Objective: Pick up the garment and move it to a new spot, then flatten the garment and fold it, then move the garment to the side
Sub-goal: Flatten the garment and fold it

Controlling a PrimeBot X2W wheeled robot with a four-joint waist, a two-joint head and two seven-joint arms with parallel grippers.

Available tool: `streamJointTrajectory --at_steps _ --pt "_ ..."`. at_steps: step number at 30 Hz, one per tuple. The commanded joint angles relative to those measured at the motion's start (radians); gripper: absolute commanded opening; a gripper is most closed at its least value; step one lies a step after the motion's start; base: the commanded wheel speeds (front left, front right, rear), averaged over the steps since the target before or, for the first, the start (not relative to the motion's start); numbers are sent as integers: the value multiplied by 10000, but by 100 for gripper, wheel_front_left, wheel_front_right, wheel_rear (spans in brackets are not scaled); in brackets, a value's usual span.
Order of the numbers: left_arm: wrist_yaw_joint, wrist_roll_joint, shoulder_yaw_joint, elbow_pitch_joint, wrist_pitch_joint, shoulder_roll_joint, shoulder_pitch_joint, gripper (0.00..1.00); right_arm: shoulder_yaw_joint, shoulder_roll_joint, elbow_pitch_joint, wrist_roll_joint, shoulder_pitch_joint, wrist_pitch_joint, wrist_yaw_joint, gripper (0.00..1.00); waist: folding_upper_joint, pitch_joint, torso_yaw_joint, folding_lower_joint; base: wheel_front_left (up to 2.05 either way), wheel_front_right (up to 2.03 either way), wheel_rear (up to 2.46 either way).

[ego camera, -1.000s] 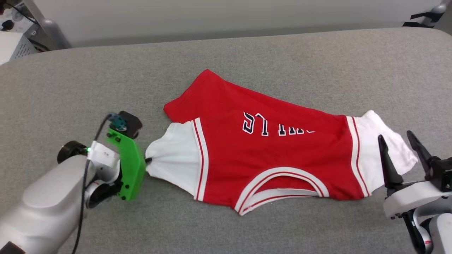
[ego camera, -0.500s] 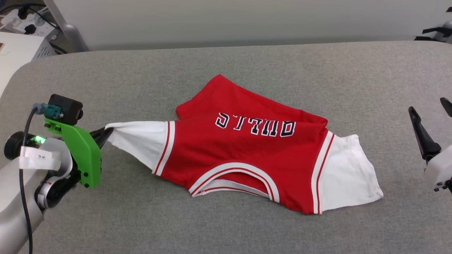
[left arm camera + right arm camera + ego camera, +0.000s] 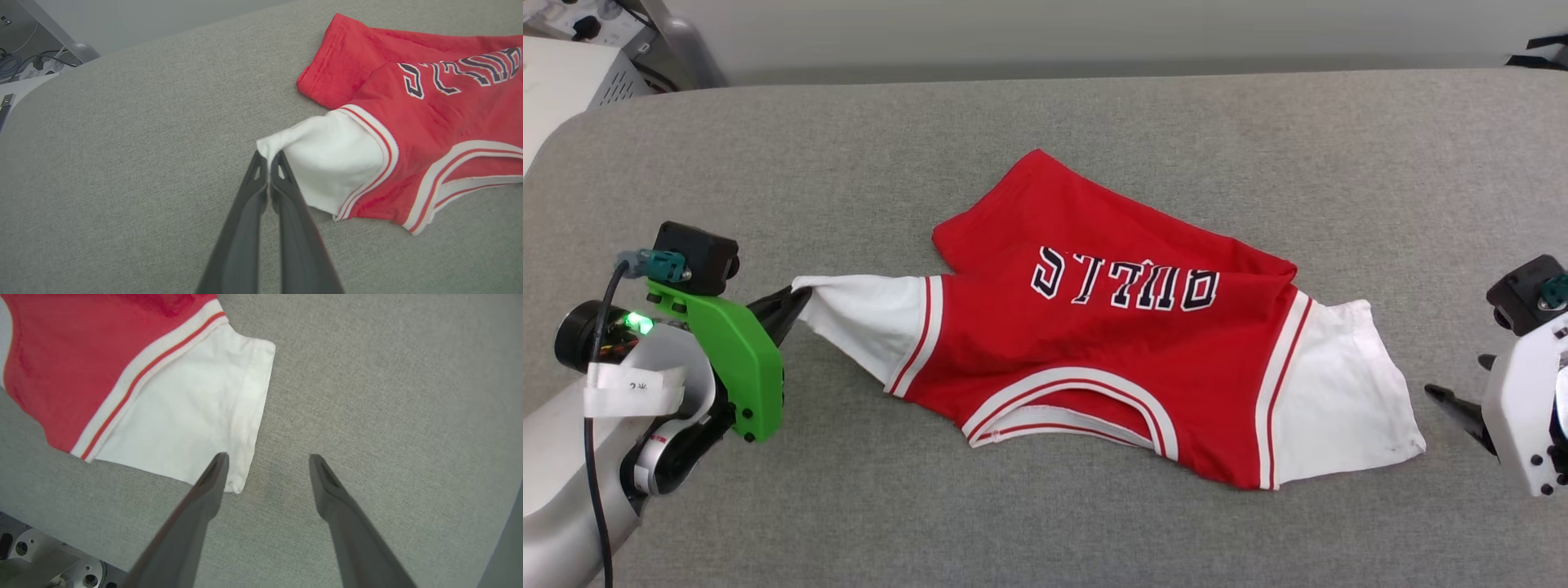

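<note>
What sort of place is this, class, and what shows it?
Probably a robotics lab: a grey cloth-covered worktable bearing the garment, a white equipment box beside it, and loose cables beyond its edge.

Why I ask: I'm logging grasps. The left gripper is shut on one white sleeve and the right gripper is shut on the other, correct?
Not quite. The left gripper is shut on a white sleeve of the garment, but the right gripper is open, fingers spread beside the other sleeve's corner, gripping nothing; the right wrist view shows it.
</note>
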Motion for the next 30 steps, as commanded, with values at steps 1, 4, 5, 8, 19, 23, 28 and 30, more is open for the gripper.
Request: streamJointTrajectory --at_steps 1,4,5,8,19,23,28,30 --pt "73 122 39 -60 -65 35 -71 0 115 59 191 183 -158 132 -9 100 0 183 121 0 0 0 0" --pt "110 220 46 -156 -93 -32 -208 0 377 289 722 338 -213 232 -9 100 0 395 232 0 0 0 0" --pt "114 248 44 -172 -106 -55 -243 0 438 374 886 376 -236 203 -9 100 0 448 262 0 0 0 0" --pt "103 326 33 -201 -133 -130 -358 0 695 650 1492 403 -329 -12 -9 100 0 639 363 0 0 0 0" --pt "-16 400 -64 20 -332 -379 -387 0 2416 1163 3540 503 -323 -973 -9 100 0 829 516 0 0 0 0" --pt "-76 340 -132 195 -438 -450 -208 0 2961 1121 3844 571 -450 -1530 -9 52 0 616 439 0 0 0 0" --pt "-161 325 -206 330 -627 -521 -18 0 2982 1006 3982 776 -754 -2537 -9 0 0 240 341 0 0 0 0" --pt "-182 277 -184 320 -735 -536 54 0 2889 954 3915 885 -837 -2894 -9 0 0 46 309 0 0 0 0"
